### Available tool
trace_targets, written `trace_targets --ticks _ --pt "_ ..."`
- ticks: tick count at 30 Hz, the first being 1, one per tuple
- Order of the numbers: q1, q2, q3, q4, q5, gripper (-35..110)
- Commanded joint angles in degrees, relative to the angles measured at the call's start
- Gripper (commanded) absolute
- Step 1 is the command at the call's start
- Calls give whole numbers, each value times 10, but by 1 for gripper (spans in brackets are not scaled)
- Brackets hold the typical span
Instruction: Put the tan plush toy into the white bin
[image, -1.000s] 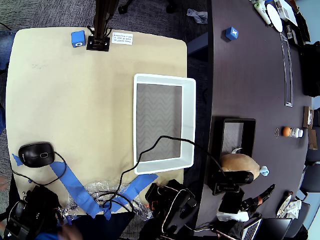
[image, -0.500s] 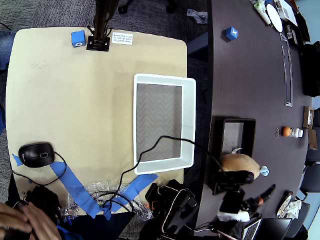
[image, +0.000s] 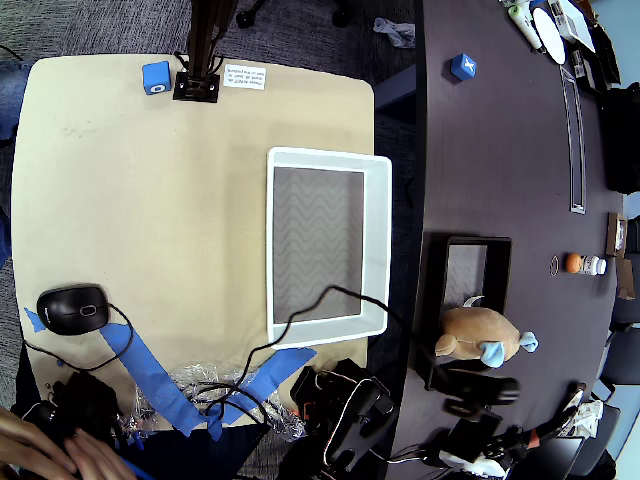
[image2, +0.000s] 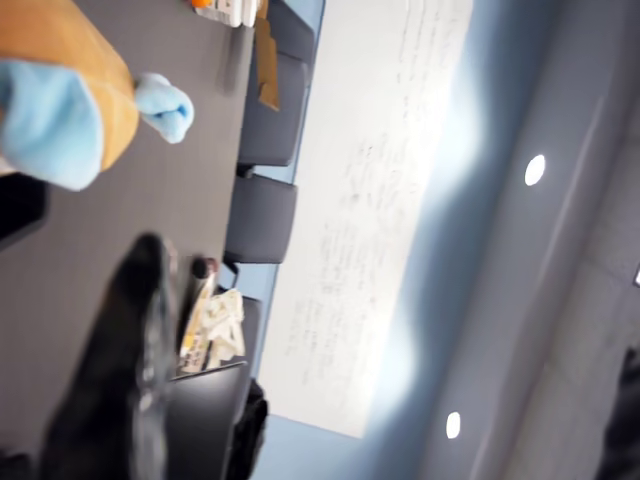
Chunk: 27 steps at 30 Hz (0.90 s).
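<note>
the robot arm (image: 350, 415) sits at the bottom edge of the overhead view, a dark bulk reaching to the right. its gripper (image: 480, 388) shows there as a black motion-blurred shape, so whether the jaws are parted or closed cannot be made out. in the wrist view one dark blurred finger (image2: 120, 360) fills the lower left, tilted.

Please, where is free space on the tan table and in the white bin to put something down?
The white bin has a bare zigzag floor. The tan table is open between the bin and the blue cube. It is crowded along the bottom edge: black mouse, blue tape, cables.
</note>
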Motion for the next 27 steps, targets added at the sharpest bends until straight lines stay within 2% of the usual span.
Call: trace_targets --ticks 1,8,17,22,27 --pt "82 2 -28 5 61 63" --pt "254 0 -29 5 177 62" --pt "324 -4 -25 4 287 62" --pt "374 -8 -22 4 307 62" --pt "380 -105 -29 4 303 62"
